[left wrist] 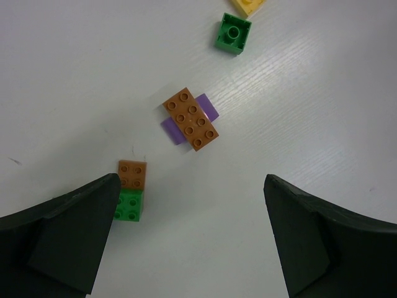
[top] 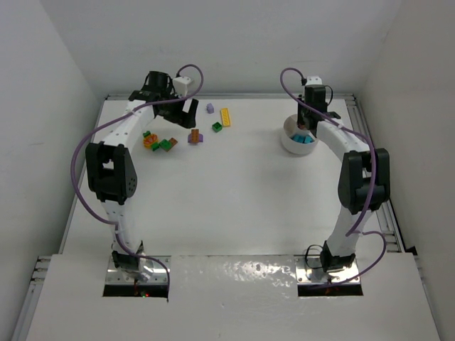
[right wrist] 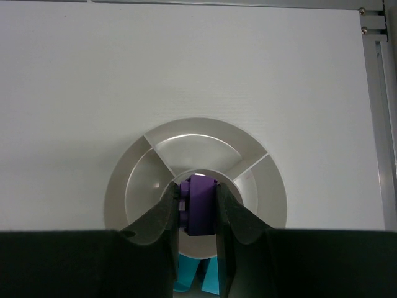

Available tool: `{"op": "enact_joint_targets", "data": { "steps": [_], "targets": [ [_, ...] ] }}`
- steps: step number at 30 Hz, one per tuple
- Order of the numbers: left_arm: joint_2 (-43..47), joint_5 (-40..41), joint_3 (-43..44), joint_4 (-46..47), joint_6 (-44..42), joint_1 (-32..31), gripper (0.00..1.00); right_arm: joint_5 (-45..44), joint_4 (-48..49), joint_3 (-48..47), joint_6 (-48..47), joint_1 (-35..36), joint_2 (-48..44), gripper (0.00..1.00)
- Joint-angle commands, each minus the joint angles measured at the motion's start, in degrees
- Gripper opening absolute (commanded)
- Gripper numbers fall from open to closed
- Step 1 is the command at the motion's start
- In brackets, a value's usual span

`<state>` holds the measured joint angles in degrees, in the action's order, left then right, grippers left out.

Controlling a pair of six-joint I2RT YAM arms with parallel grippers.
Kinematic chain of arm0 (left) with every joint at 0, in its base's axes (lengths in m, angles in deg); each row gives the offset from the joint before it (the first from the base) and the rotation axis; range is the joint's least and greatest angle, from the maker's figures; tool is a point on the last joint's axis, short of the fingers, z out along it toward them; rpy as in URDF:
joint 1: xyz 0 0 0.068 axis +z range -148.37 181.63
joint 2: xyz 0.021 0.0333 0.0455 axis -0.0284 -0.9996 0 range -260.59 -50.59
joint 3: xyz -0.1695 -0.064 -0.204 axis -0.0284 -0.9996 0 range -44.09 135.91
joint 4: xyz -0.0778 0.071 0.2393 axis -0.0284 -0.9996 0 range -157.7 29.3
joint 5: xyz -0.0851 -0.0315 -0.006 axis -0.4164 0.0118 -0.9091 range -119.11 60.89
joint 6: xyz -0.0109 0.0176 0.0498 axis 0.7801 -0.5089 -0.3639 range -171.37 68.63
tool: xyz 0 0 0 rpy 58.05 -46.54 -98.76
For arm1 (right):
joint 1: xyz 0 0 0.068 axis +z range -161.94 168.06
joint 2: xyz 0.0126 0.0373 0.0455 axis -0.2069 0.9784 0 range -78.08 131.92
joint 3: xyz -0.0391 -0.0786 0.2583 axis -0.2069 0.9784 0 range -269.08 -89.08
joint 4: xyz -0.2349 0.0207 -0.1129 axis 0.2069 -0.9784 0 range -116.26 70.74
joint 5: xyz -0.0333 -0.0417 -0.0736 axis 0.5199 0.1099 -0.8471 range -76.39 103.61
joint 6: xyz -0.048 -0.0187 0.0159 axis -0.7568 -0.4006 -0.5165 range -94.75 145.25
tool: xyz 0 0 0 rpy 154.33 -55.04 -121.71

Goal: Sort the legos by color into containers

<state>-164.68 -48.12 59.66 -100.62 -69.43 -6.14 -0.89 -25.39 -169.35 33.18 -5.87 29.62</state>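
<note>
Purple plastic brick (right wrist: 198, 208) clamped in the right gripper (right wrist: 196, 187), hanging over the centre cup of the round white divided plastic dish (right wrist: 118, 192); teal bricks (right wrist: 189, 273) in the near wedge. Left gripper (left wrist: 191, 181): jaws flung wide, empty, above a brown eight-stud brick (left wrist: 191, 118) crossing a purple plate (left wrist: 170, 131).
</note>
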Motion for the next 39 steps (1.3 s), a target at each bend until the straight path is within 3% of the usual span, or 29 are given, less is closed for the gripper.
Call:
{"op": "enact_joint_targets", "data": {
  "steps": [1,9,21,39],
  "targets": [
    [1.6,0.4,0.0,2.1,0.5,0.6,0.99,-0.2,1.3,-1.4,-0.6,0.0,0.0,0.00],
    [1.8,0.6,0.1,2.0,0.2,0.6,0.99,-1.8,1.3,-1.6,-0.4,0.0,-2.2,0.00],
    [1.5,0.5,0.2,1.7,-0.1,0.6,0.99,-11.6,-1.4,-3.5,-2.5,-1.1,-7.2,0.00],
    [1.8,0.8,0.1,1.3,-0.3,0.6,0.99,-7.3,-3.8,-1.9,3.1,-4.0,-1.9,0.00]
  ]
}}
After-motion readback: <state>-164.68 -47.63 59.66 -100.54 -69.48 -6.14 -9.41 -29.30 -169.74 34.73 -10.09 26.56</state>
